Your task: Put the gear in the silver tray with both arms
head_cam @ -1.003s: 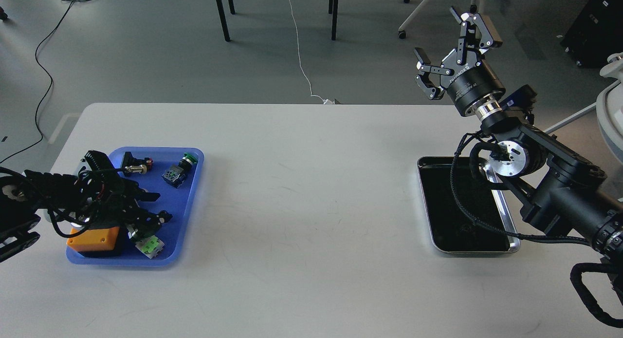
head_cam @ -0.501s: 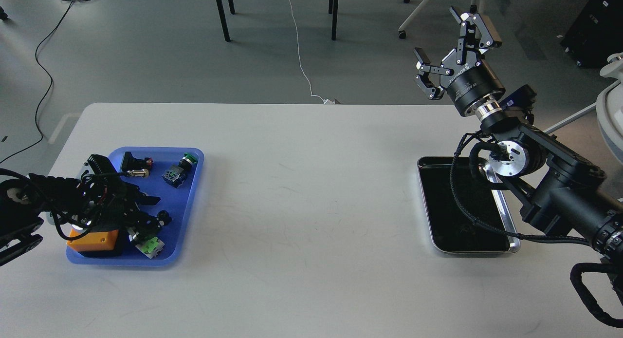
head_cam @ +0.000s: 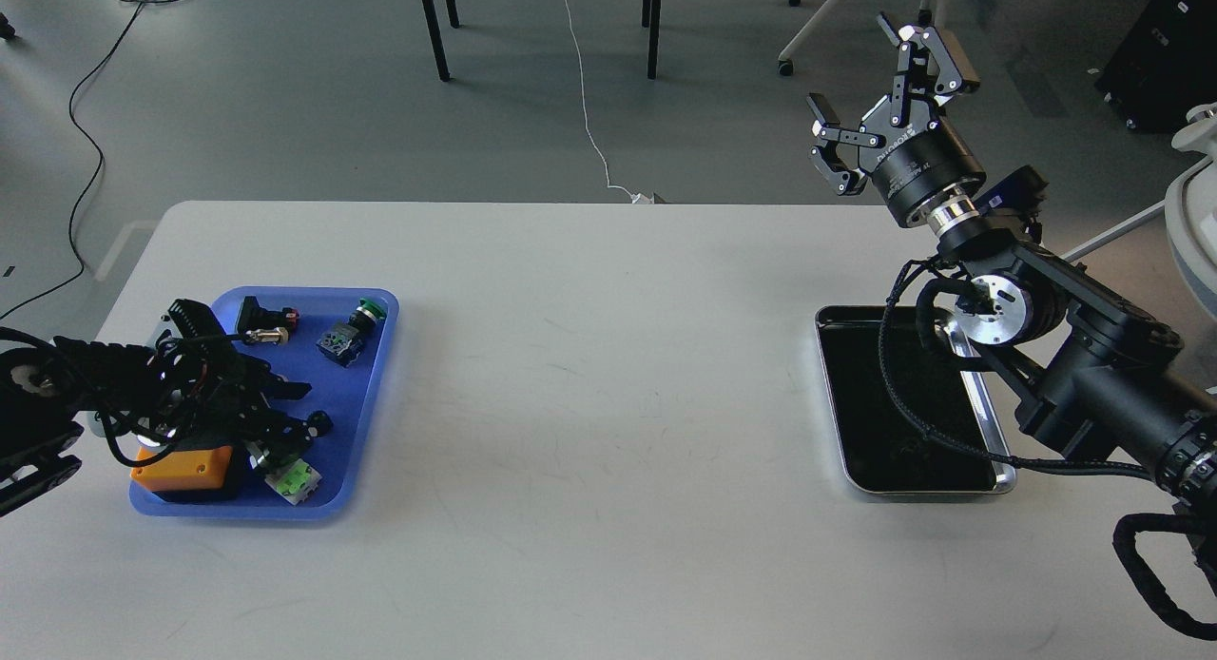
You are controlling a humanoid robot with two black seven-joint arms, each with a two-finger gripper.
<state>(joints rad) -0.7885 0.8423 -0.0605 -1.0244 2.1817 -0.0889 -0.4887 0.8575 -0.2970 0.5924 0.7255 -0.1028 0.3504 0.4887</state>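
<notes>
Shiny rectangular silver tray (head_cam: 989, 430): right side of white tabletop (head_cam: 589, 356), empty, awaiting parts. Blue plastic tray (head_cam: 366, 403): far left, holding assorted small components. Left tool (head_cam: 290, 415): low over that tray, apparently picking; grip cannot be told. Right tool (head_cam: 879, 104): raised beyond tabletop's far edge, fingers spread wide, holding nothing.

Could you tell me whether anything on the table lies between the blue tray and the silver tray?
Nothing visible does. The white table is bare between the blue tray and the silver tray. The right arm crosses the silver tray's right side, its open right gripper raised beyond the table's far edge.
</notes>
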